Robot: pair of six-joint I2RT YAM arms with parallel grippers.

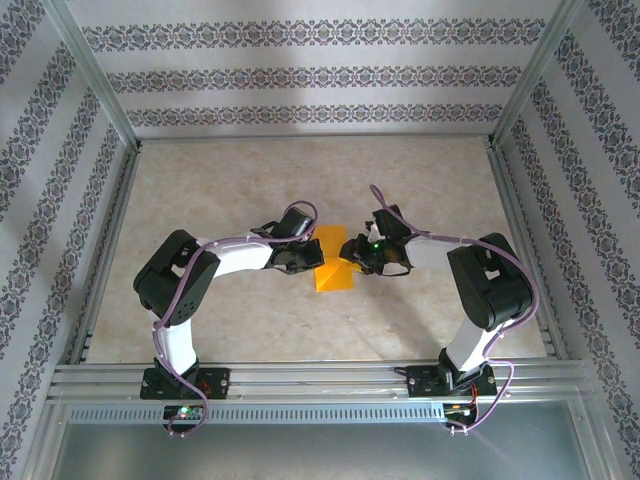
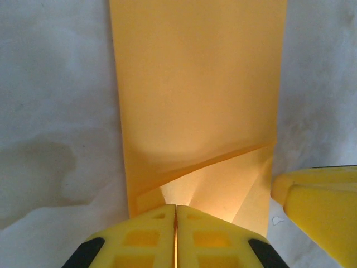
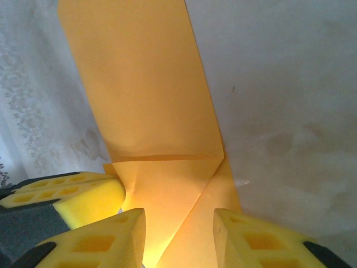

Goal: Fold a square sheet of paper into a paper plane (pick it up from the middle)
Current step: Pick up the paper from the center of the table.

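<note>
The square sheet of paper (image 1: 334,272) is bright orange, folded into a narrower creased strip, and lies mid-table between both arms. In the left wrist view the paper (image 2: 195,84) stretches away from my left gripper (image 2: 176,207), whose yellow fingers are shut at the raised fold near its middle. A thin orange line shows between the pads. In the right wrist view my right gripper (image 3: 179,215) stands open, with a lifted triangular flap of the paper (image 3: 145,89) between its fingers. The two grippers (image 1: 308,258) (image 1: 352,250) face each other across the sheet's middle.
The tabletop (image 1: 240,190) is pale marble. Aluminium rails (image 1: 320,380) run along the near edge and the sides, with patterned walls beyond. A yellow finger (image 2: 321,201) of the right gripper shows at the edge of the left wrist view.
</note>
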